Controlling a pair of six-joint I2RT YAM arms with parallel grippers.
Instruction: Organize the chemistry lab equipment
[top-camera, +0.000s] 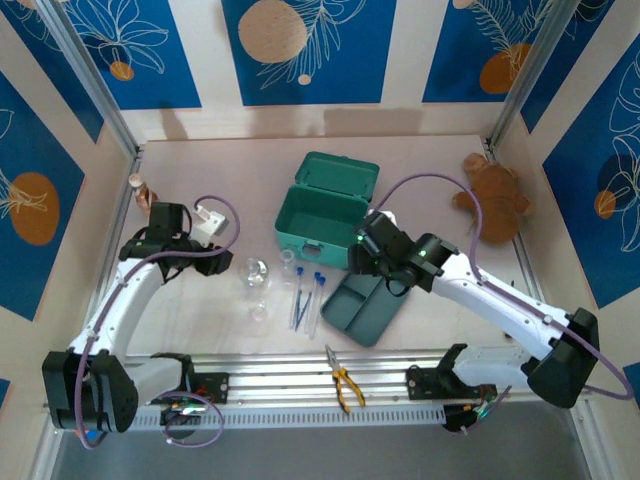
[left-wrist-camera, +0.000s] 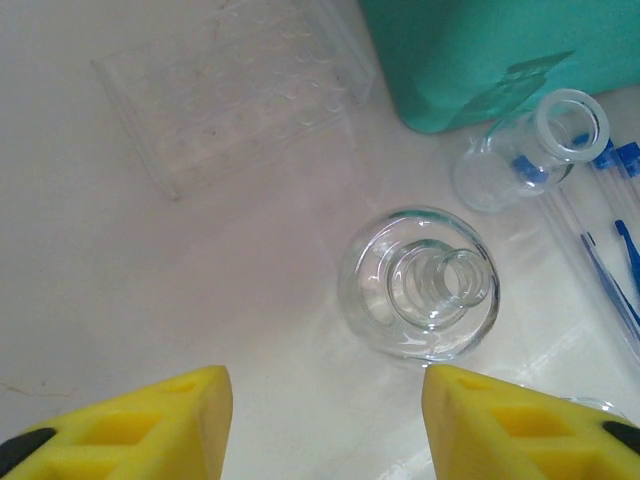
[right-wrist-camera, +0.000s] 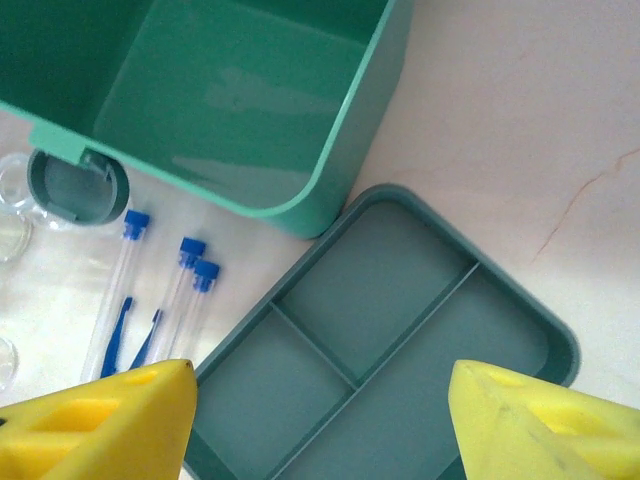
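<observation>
A clear glass flask (left-wrist-camera: 420, 285) stands upright on the table just ahead of my left gripper (left-wrist-camera: 327, 425), which is open with only bare table between its yellow fingers. A second flask (left-wrist-camera: 530, 150) stands upright by the teal box. The blue-capped test tubes (left-wrist-camera: 600, 225) lie flat to the right, and the clear tube rack (left-wrist-camera: 235, 95) sits further off on the left. From above, the flasks (top-camera: 256, 272) and tubes (top-camera: 305, 295) lie between the arms. My right gripper (right-wrist-camera: 320, 420) hangs open over the teal divided tray (right-wrist-camera: 400, 330), touching nothing.
An open teal box (top-camera: 320, 215) stands at the table's middle, with the divided tray (top-camera: 365, 305) in front of it. Yellow-handled pliers (top-camera: 345, 380) lie on the near rail. A brown plush toy (top-camera: 495, 195) sits far right and a small brown bottle (top-camera: 140, 190) far left.
</observation>
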